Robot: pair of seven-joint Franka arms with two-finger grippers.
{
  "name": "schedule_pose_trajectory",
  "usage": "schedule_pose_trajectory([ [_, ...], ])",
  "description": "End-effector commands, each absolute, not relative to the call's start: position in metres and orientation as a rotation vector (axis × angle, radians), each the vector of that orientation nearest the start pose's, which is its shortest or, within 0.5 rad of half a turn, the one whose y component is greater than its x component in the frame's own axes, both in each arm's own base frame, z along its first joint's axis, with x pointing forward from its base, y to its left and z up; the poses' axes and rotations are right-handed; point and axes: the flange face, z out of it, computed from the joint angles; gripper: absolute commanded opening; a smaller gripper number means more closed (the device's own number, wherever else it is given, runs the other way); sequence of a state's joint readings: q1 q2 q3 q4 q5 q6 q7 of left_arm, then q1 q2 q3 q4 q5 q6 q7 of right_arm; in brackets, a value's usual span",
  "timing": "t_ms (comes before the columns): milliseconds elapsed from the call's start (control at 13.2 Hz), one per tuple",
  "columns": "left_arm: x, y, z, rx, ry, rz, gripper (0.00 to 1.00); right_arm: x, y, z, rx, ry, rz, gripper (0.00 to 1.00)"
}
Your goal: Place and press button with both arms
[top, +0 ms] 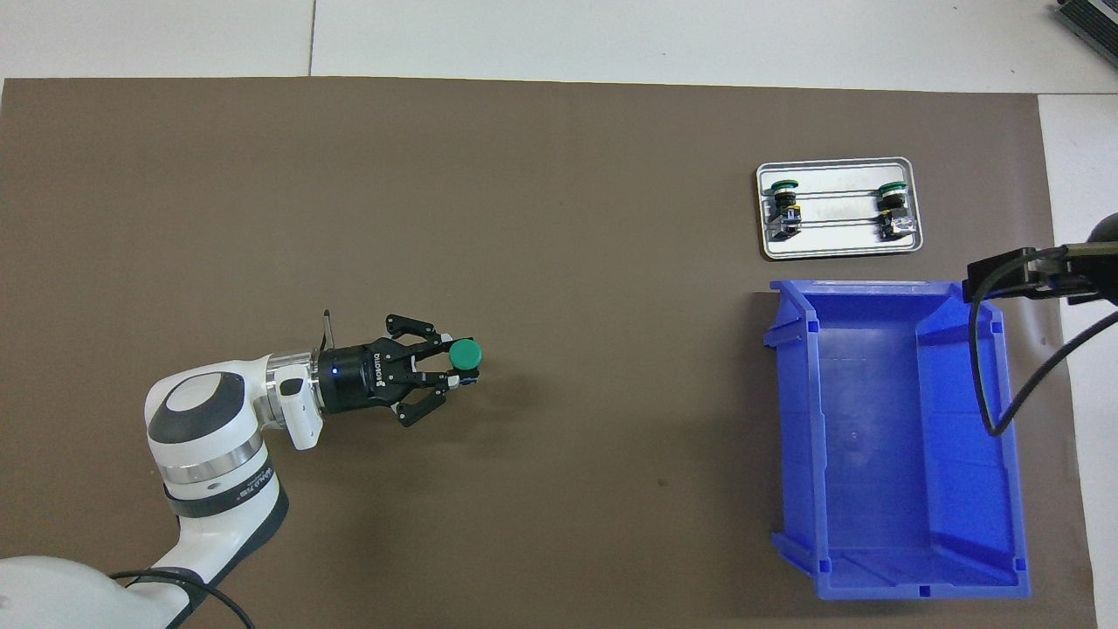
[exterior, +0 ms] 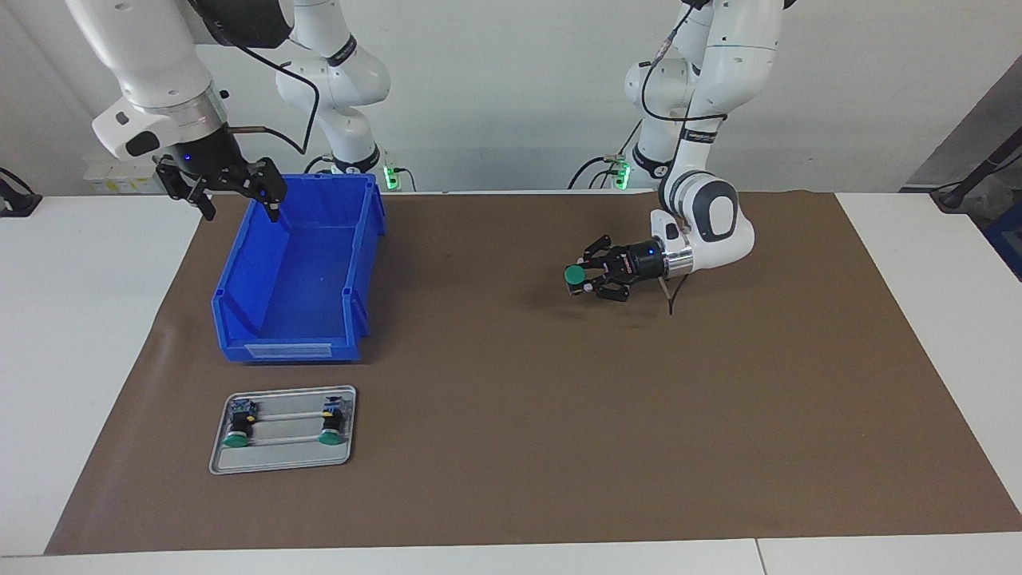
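Brown mat [exterior: 511,415] covers the tabletop [exterior: 80,335]. Blue bin [exterior: 299,271] at left of the facing view; metal tray [exterior: 283,459] below it, lower left.

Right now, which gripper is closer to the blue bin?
The right gripper: it hovers open over the blue bin's rim at the tray's end. The left gripper holds the button over the mat, well apart from it.

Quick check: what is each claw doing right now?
Left claw: shut on the button, over the mat.
Right claw: open, empty, over the bin rim.
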State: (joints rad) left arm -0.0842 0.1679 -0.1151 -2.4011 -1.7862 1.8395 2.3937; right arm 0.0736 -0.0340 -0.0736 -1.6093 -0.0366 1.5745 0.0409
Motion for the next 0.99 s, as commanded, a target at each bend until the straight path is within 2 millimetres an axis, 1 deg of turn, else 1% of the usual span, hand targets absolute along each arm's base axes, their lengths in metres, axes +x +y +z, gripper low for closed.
schedule_pose_trajectory([
  [0, 0.454, -0.173, 0.262, 1.434, -1.034, 1.161, 0.2, 0.542, -0.004, 0.628, -3.178, 0.078, 0.001, 1.0],
  [76, 0.454, -0.173, 0.261, 1.433, -1.046, 1.171, 0.2, 0.542, -0.004, 0.628, -3.178, 0.078, 0.001, 1.0],
  [152, 0.453, -0.172, 0.248, 1.439, -1.039, 1.158, 0.23, 0.542, -0.004, 0.628, -3.178, 0.078, 0.001, 1.0],
  [228, 0.455, -0.171, 0.232, 1.437, -1.044, 1.173, 0.24, 0.542, -0.004, 0.628, -3.178, 0.078, 0.001, 1.0],
  [304, 0.462, -0.175, 0.219, 1.431, -1.042, 1.19, 0.25, 0.542, -0.004, 0.628, -3.178, 0.078, 0.001, 1.0],
  [380, 0.469, -0.179, 0.219, 1.432, -1.044, 1.201, 0.25, 0.542, -0.004, 0.628, -3.178, 0.078, 0.001, 1.0],
  [455, 0.472, -0.183, 0.221, 1.435, -1.008, 1.225, 0.27, 0.542, -0.004, 0.628, -3.178, 0.078, 0.001, 1.0],
  [531, 0.469, -0.196, 0.222, 1.424, -0.994, 1.227, 0.3, 0.542, -0.004, 0.628, -3.178, 0.078, 0.001, 1.0],
  [607, 0.468, -0.198, 0.22, 1.428, -0.985, 1.23, 0.3, 0.542, -0.004, 0.628, -3.178, 0.078, 0.001, 1.0],
  [911, 0.475, -0.203, 0.222, 1.436, -0.92, 1.295, 0.3, 0.542, -0.004, 0.628, -3.178, 0.078, 0.001, 1.0],
])
